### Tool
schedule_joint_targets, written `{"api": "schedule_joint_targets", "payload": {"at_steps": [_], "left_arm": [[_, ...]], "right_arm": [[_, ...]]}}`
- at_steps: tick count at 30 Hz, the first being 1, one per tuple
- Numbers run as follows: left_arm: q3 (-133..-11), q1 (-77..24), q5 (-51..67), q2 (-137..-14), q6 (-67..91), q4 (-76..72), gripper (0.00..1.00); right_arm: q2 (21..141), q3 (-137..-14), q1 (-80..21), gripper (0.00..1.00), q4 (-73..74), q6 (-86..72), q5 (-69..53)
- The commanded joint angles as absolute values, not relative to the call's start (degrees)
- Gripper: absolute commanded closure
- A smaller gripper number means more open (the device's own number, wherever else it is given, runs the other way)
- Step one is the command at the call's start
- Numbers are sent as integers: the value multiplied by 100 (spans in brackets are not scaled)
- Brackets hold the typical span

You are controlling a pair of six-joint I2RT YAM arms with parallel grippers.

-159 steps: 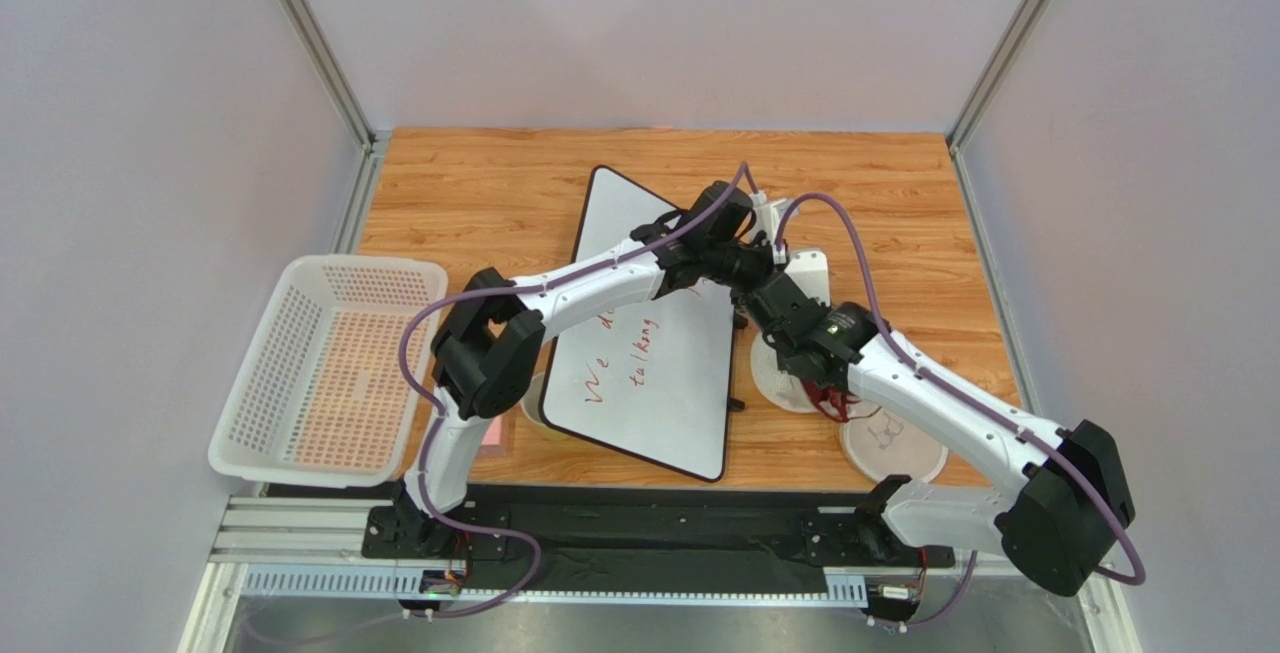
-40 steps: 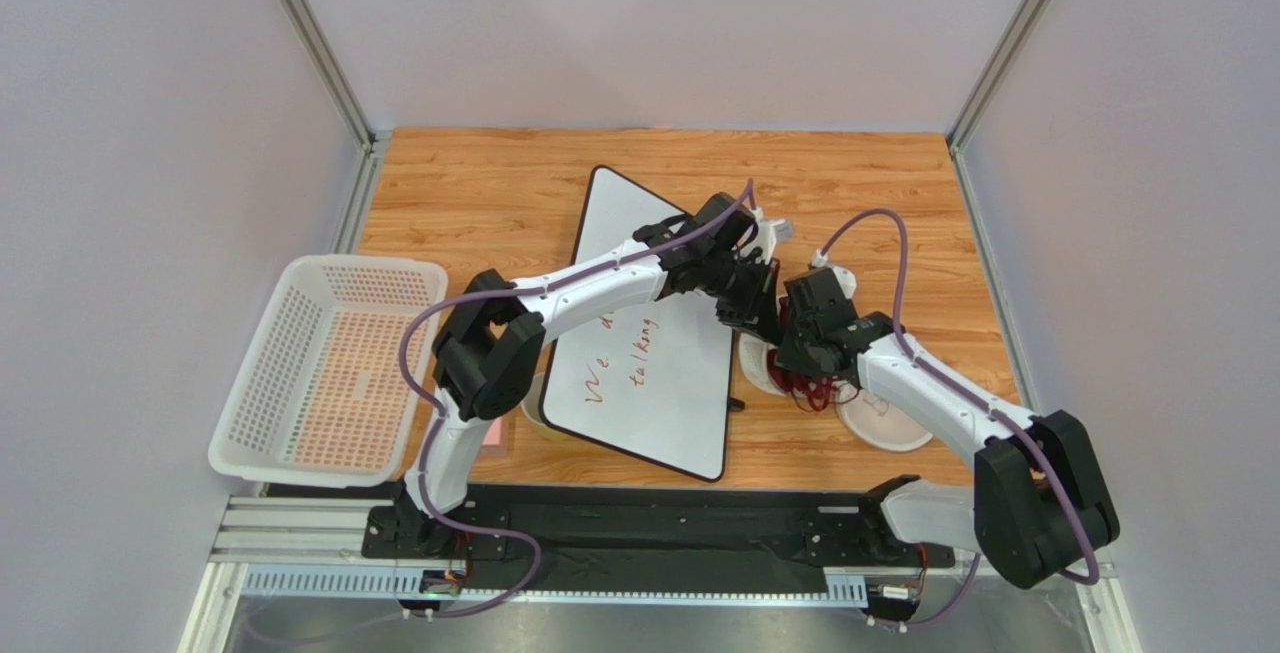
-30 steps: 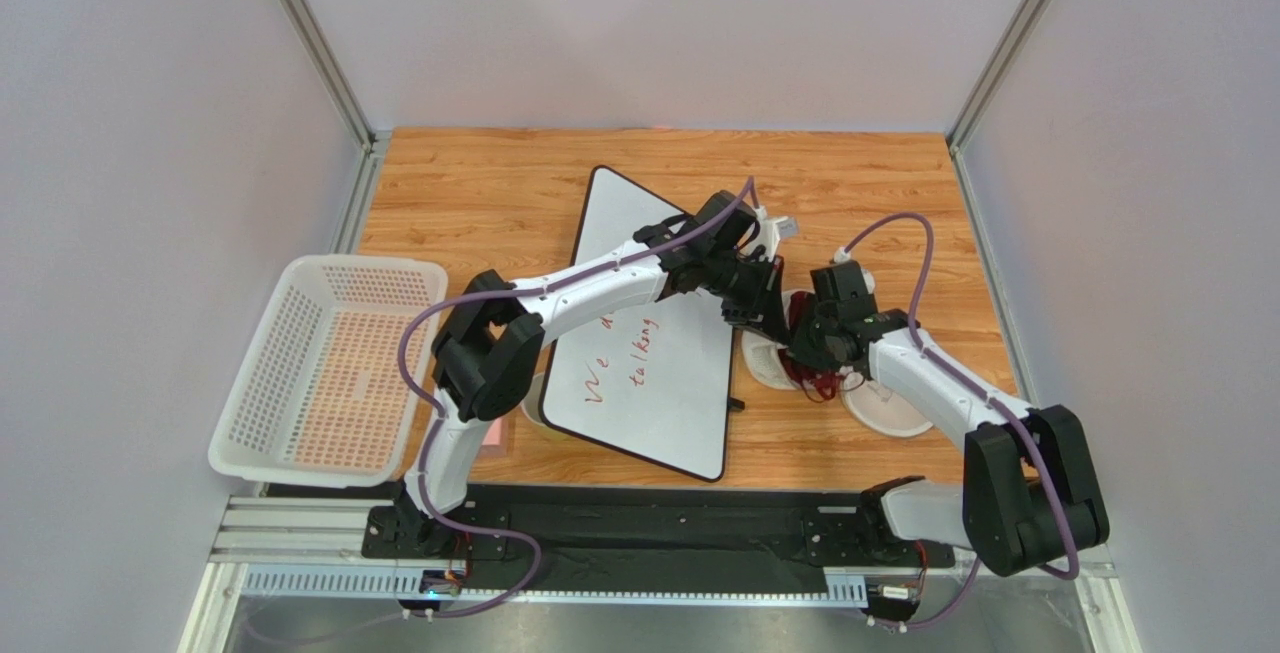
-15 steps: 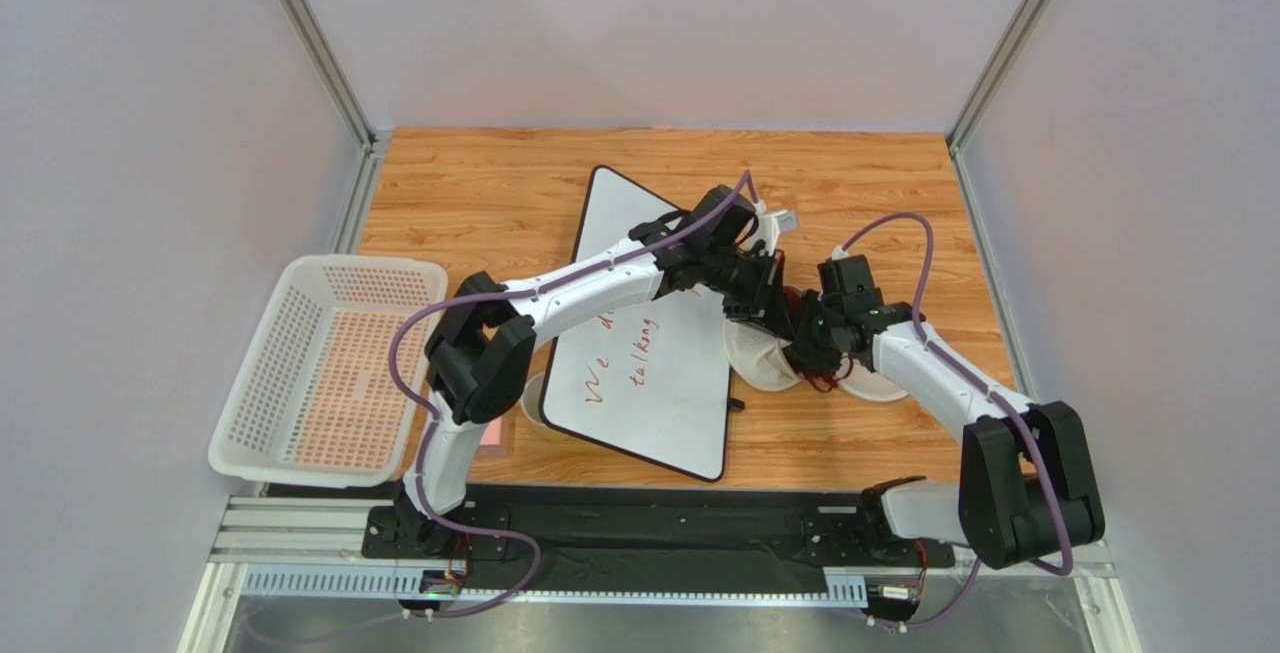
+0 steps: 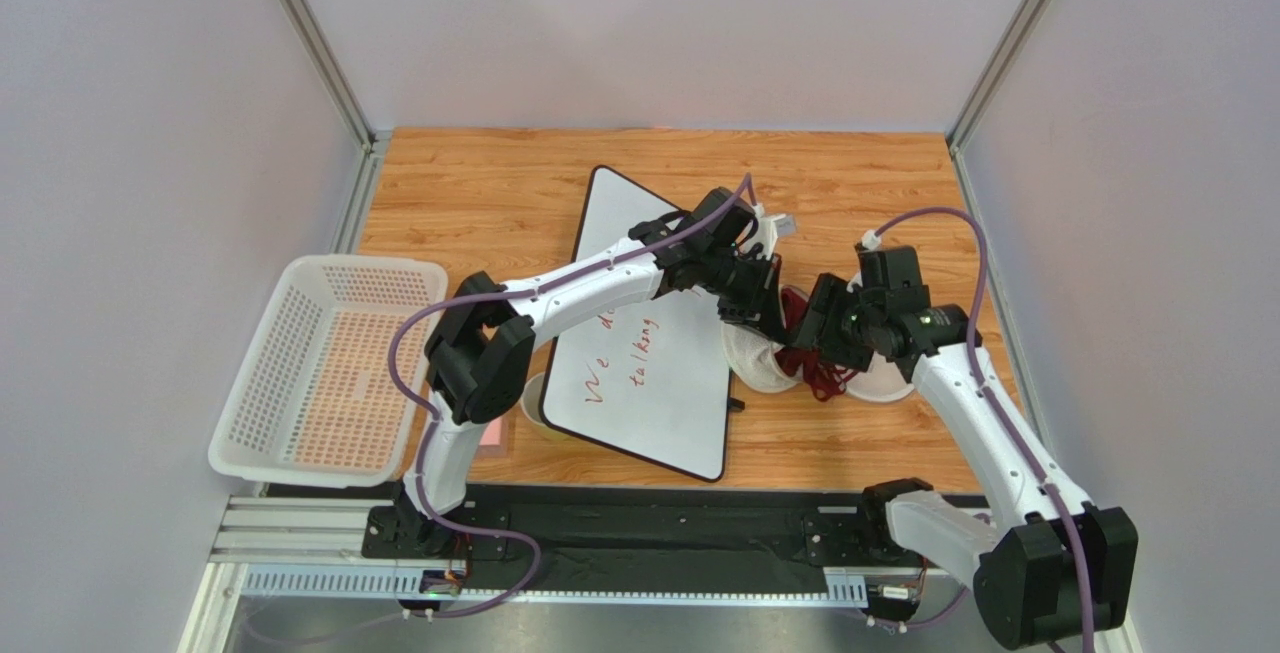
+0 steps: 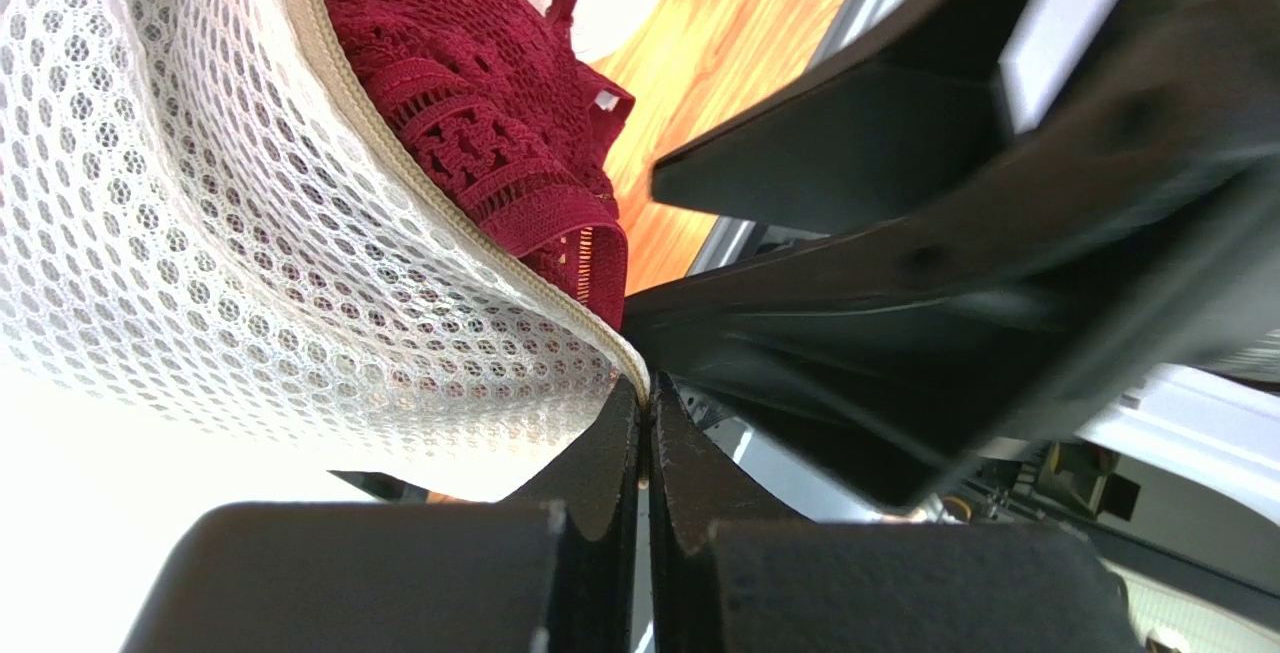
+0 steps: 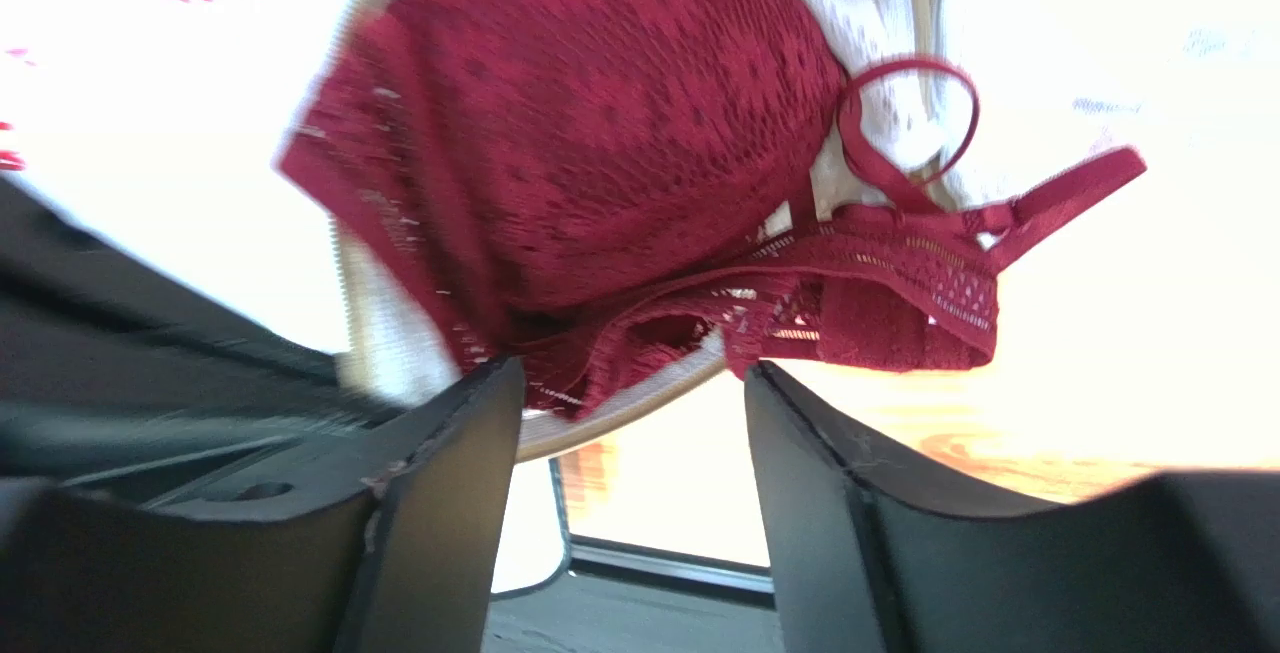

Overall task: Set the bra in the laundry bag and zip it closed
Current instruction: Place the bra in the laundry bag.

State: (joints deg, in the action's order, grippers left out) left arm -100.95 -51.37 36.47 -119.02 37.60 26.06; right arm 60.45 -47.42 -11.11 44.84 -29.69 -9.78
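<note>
From above, red handwriting on the whiteboard (image 5: pixel 661 383) reads "We" and perhaps "talking". Left wrist: the left gripper (image 6: pixel 643 428) is pinched shut on the zipper rim of the laundry bag (image 6: pixel 181 263), best held taut. Right wrist: the right gripper (image 7: pixel 628 383) stands open before the bra (image 7: pixel 601 128), mostly bagged; tuck its overhanging strap in before zipping.

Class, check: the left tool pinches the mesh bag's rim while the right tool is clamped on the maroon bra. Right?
No: the right tool stands open, not clamped on the bra, as the right wrist view shows. The left tool does pinch the laundry bag rim.
</note>
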Motion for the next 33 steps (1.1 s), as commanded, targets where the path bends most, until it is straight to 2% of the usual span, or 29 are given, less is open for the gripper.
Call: {"api": "schedule_joint_targets", "payload": {"at_steps": [1,3,4,6,7,9,14,19,26,29,30,32,33], "left_arm": [[-10274,-5133,3621,-11690,3639,2689,100],[-10283,-5133,3621,-11672,3639,2689,100],[-10283,-5133,3621,-11672,3639,2689,100],[-10292,-5124,3621,-11663,3639,2698,100],[-10301,-5133,3612,-11663,3639,2707,100],[-10301,-5124,3621,-11663,3647,2707,100],[-10345,-5133,3665,-11689,3656,2707,100],[-10441,-5142,3779,-11725,3639,2716,100],[-10424,-5159,3753,-11733,3647,2690,100],[-10406,-5159,3709,-11733,3665,2663,100],[-10406,-5168,3744,-11742,3674,2654,100],[-10415,-5159,3744,-11742,3674,2619,100],[-10415,-5168,3753,-11751,3665,2619,100]], "right_arm": [[5915,-5150,-950,44,4474,-2830,-1037],[5976,-5221,-940,53,4186,-2900,-1002],[5994,-5229,-932,65,4070,-2900,-985],[6064,-5133,-940,75,3607,-2962,-941],[6099,-5098,-932,85,3456,-3040,-984],[6292,-4923,-932,94,2930,-3146,-1133],[6925,-4545,-1010,100,1944,-3611,-1931],[7575,-4158,-1116,100,783,-3955,-2355],[7954,-4595,-1037,98,1431,-3648,-2118],[7623,-4877,-976,84,2274,-3463,-1944],[7481,-4974,-967,72,2807,-3367,-1786],[7017,-5176,-897,59,3346,-3270,-1304],[6857,-5342,-853,48,3775,-3209,-1127]]}}
